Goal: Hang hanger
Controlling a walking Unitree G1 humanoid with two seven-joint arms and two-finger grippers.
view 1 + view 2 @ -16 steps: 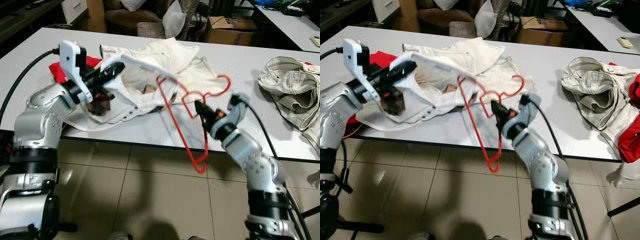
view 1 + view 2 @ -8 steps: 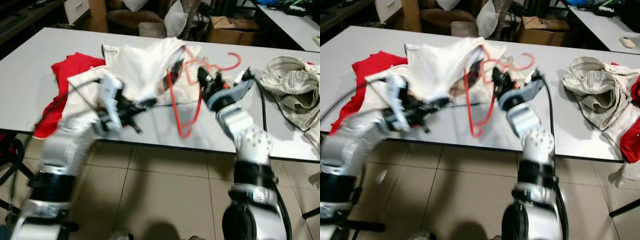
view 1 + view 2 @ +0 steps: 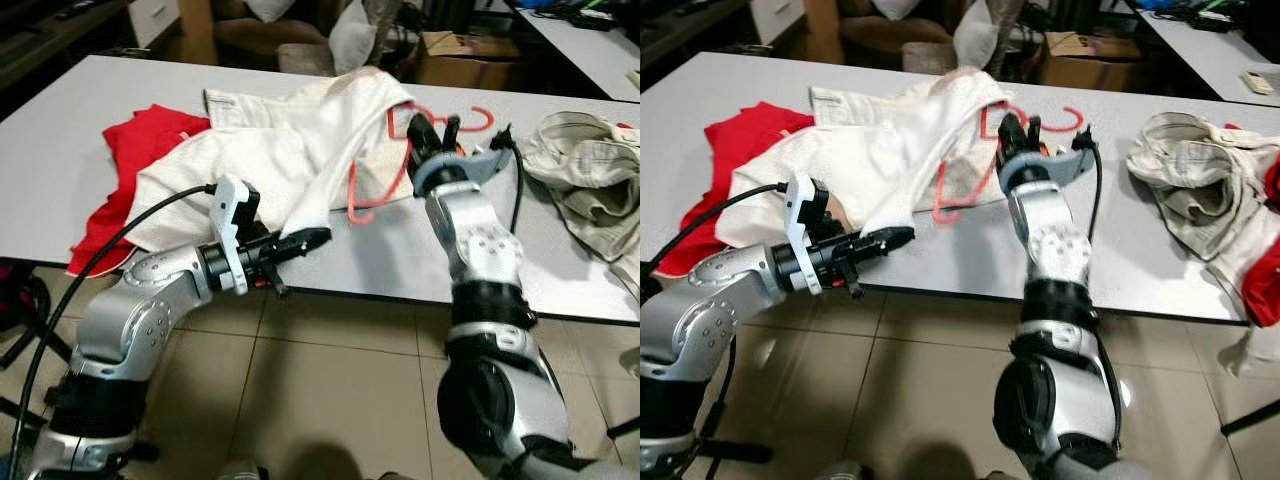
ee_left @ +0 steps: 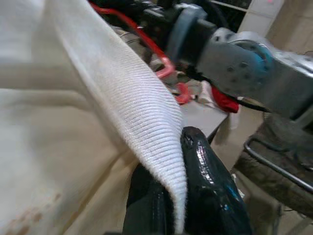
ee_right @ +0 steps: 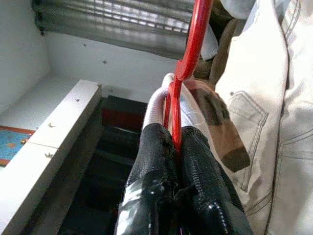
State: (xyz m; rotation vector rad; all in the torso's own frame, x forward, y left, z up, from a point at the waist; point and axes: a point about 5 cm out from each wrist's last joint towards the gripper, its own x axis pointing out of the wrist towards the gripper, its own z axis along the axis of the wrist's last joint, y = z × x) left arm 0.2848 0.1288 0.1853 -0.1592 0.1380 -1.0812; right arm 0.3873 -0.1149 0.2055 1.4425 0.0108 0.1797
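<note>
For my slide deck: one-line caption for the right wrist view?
Right gripper shut on the red hanger, white garment alongside.

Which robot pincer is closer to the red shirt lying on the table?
Left. The left pincer pinches the white garment at the table's front edge, beside the red shirt. The right pincer grips the red hanger farther away.

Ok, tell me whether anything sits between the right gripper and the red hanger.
Nothing does. The right gripper is already shut on the red hanger, its wire pinched between the fingers. The white garment drapes over the hanger's top, and the left gripper pinches that garment's edge off the table's front edge.
</note>
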